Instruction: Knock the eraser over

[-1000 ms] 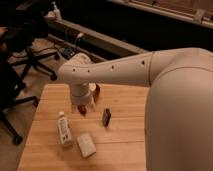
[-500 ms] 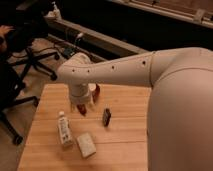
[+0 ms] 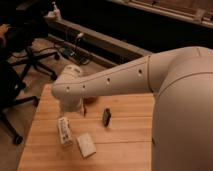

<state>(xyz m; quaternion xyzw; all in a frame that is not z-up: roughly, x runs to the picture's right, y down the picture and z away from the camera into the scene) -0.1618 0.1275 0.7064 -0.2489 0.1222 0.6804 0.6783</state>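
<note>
Smooth, matt white plastic-looking arm (image 3: 125, 77) over pale, grained wooden table (image 3: 130, 145).
Matt dark eraser (image 3: 106, 116); white gripper (image 3: 84, 109) low over the wood, near it.

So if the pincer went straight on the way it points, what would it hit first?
Probably the table: the pincer hangs under the arm pointing down, beside the eraser, not at it, though depth is unclear.
</note>
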